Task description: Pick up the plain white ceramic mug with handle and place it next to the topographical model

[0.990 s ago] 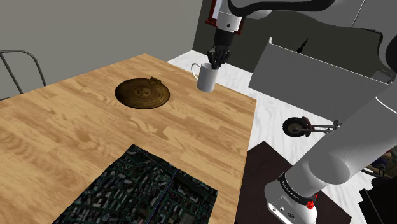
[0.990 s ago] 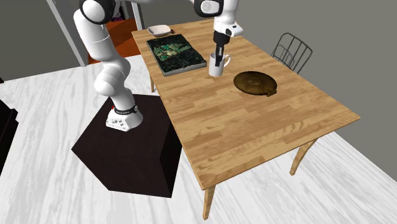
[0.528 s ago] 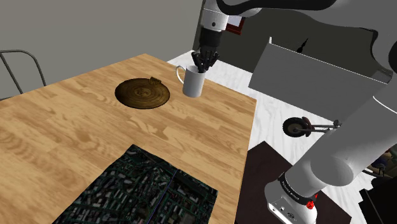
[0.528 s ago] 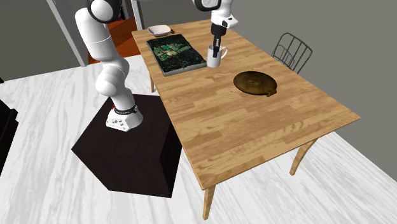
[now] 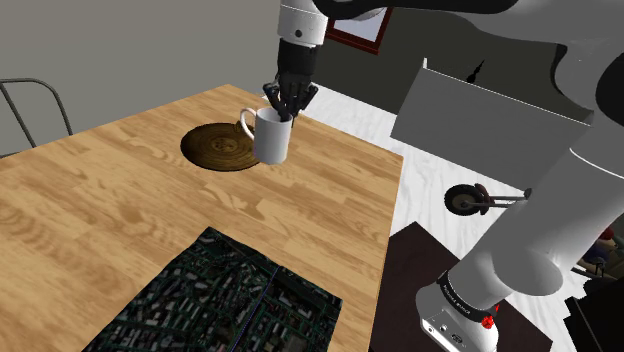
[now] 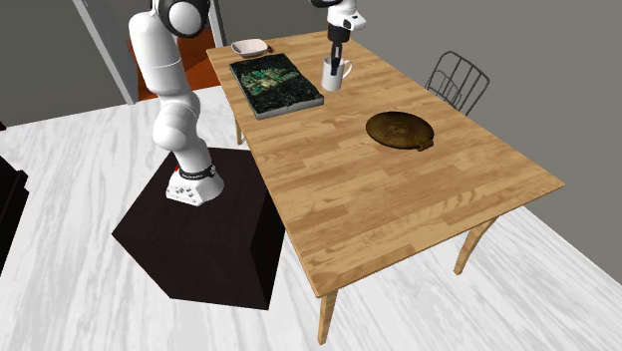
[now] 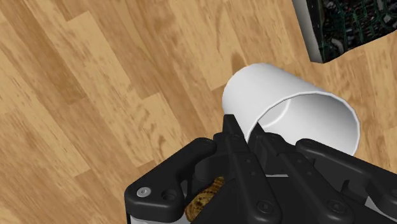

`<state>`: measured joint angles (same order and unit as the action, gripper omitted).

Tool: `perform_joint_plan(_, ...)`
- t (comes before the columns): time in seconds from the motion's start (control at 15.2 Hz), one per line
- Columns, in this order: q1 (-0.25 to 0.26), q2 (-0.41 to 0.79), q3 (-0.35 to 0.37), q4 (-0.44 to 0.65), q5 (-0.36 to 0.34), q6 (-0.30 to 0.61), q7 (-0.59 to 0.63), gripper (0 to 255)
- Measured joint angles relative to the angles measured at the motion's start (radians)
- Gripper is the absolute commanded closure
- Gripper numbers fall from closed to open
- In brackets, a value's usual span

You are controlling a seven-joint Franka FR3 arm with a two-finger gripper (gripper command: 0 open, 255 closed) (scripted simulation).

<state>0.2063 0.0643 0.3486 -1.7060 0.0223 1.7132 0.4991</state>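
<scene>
Wooden table (image 5: 100, 200); mug (image 5: 272, 137) rim pinched between jaws.

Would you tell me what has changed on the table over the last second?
The gripper, shut on the mug throughout, carried it leftward in the shoulder view, alongside the model. The model, brown disc and bowl stayed put.

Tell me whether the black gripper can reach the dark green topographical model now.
Probably yes: the gripper, shut on the white handled mug, hangs close beside the dark green topographical model, with only bare wooden table between them.
</scene>
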Motion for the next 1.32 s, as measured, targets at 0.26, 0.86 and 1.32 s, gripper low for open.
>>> perform_joint_plan(0.26,0.057,0.058,0.044,0.063,-0.020,-0.006,0.102,255)
perform_joint_plan(0.86,0.226,0.286,0.111,0.348,-0.116,-0.077,0.327,255)
perform_joint_plan(1.32,0.439,0.578,0.111,0.796,-0.228,-0.237,0.457,255)
